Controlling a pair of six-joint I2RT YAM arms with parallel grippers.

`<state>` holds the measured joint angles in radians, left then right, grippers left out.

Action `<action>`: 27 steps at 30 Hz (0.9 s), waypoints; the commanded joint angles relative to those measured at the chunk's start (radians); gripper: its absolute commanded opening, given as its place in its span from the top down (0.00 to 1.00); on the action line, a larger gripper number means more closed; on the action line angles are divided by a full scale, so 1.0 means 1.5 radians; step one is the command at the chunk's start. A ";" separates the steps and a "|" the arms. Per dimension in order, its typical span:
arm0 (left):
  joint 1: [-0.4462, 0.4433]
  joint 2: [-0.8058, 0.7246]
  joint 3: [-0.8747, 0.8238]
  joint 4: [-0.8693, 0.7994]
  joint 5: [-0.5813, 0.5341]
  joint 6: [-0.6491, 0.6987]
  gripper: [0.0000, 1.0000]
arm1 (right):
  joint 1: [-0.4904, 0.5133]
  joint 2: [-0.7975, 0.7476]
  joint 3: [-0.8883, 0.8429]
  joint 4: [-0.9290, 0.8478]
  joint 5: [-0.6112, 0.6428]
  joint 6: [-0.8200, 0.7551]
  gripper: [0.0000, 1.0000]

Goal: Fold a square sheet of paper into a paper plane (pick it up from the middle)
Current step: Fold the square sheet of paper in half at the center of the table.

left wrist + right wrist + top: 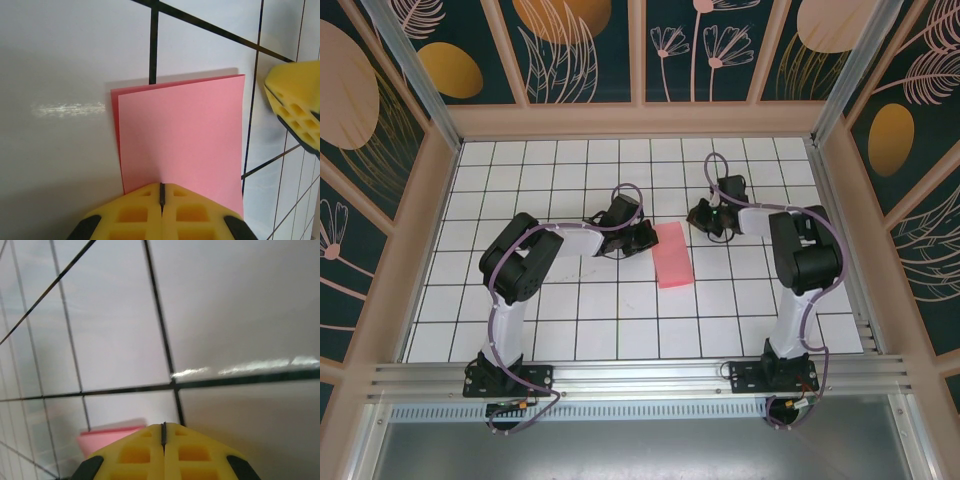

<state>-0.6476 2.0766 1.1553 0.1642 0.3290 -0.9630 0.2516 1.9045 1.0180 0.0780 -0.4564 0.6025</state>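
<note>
The square sheet of paper [673, 254] lies flat mid-table, pink-red and folded in half into a narrow rectangle. In the left wrist view the paper [182, 135] shows two layers, the lower one peeking out along its left side. My left gripper [645, 237] is shut, and in the left wrist view the left gripper [161, 185] has its yellow tips over the paper's near edge with nothing between them. My right gripper [703, 215] is shut just beyond the paper's far right corner. The right wrist view has the right gripper [163, 425] and a strip of the paper [107, 437] at lower left.
The white gridded table [570, 320] is boxed in by a wooden frame [640, 120] at the back and sides. An aluminium rail [640, 380] with both arm bases runs along the near edge. The right gripper's yellow fingers [295, 100] stand at the right of the left wrist view.
</note>
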 commanded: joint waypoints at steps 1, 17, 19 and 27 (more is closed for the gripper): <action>0.001 0.081 -0.043 -0.164 -0.096 0.014 0.97 | 0.027 -0.071 -0.061 0.037 -0.049 0.005 0.99; 0.001 0.082 -0.038 -0.169 -0.105 0.013 0.97 | 0.081 -0.118 -0.219 0.018 -0.032 -0.012 0.99; 0.001 0.082 -0.038 -0.169 -0.106 0.013 0.97 | 0.078 -0.132 -0.242 0.014 -0.037 -0.012 0.99; 0.001 0.085 -0.037 -0.168 -0.111 0.010 0.97 | 0.074 -0.219 -0.358 -0.004 -0.035 -0.006 0.98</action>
<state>-0.6487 2.0769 1.1591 0.1596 0.3244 -0.9630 0.3653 1.6024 0.5549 0.1967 -0.5240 0.6018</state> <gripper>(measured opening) 0.066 0.059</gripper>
